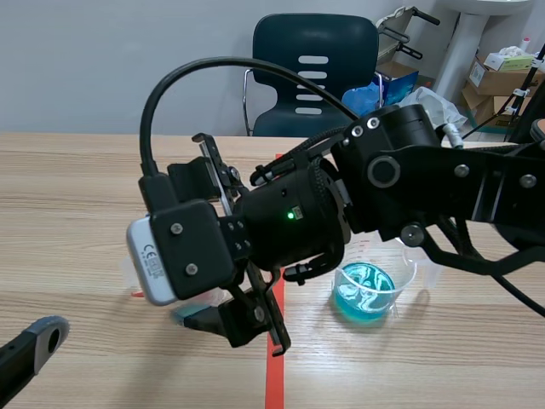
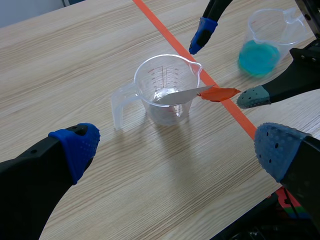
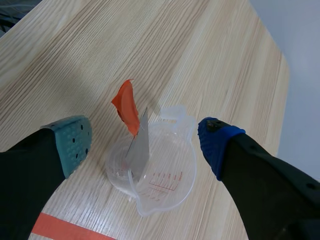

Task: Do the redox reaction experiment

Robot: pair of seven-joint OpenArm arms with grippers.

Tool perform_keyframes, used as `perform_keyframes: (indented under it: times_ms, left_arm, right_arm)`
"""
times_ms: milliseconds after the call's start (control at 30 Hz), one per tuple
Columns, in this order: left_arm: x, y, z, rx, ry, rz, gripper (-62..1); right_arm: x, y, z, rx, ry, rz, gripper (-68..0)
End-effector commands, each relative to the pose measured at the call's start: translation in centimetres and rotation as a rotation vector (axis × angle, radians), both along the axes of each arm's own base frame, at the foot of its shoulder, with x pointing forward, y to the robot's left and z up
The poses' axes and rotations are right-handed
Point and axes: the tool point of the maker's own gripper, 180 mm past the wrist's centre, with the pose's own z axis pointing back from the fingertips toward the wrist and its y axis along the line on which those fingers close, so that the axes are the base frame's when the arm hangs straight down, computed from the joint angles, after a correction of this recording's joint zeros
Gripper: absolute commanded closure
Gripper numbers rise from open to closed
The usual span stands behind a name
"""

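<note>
CE mark noted on silver camera housing [image 1: 151, 256], left of blue-liquid cup [image 1: 368, 294]. Red graduations printed on clear measuring cup [image 2: 150, 97]; figures unreadable.

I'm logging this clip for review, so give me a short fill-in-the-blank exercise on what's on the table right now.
1. The metal strip rests with its bare end inside the clear cup; its taped end is coloured ____.
2. The other cup holds ____ liquid.
3. The right gripper, above the clear cup, has its fingers ____.
4. The left gripper is open and holds ____.

Missing words: orange; blue; open; nothing.
</note>
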Motion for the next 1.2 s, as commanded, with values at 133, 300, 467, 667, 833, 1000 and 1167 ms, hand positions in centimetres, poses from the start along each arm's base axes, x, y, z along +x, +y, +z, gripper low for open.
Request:
perform_keyframes:
  times_ms: [133,300,467,667,833,1000,1167]
  left_arm:
    - [0.3,-0.1,0.7,-0.018,-0.028,0.005,-62.3]
    - [0.3,-0.1,0.7,-0.018,-0.028,0.005,-62.3]
    - [0.3,-0.1,0.7,-0.018,-0.028,0.005,-62.3]
    - [0.3,-0.1,0.7,-0.018,-0.028,0.005,-62.3]
    - [0.3,-0.1,0.7,-0.018,-0.028,0.005,-62.3]
    - [0.3,-0.1,0.7,-0.018,-0.028,0.005,-62.3]
    - [0.3,-0.1,0.7,-0.018,-0.027,0.005,-62.3]
  right_arm:
    - [0.5,0.4,1.2,0.030,-0.021,-0.001,-26.7]
    - [0.5,0.4,1.2,0.029,-0.021,-0.001,-16.1]
    - [0.5,0.3,1.1,0.028,-0.020,-0.002,-8.5]
    - [0.5,0.3,1.1,0.028,-0.020,-0.002,-1.2]
    - [0.5,0.3,1.1,0.028,-0.020,-0.002,-0.8]
    - [0.6,-0.1,1.0,0.022,-0.015,-0.010,-0.9]
    - [0.5,-0.9,1.4,0.058,0.051,-0.025,-0.8]
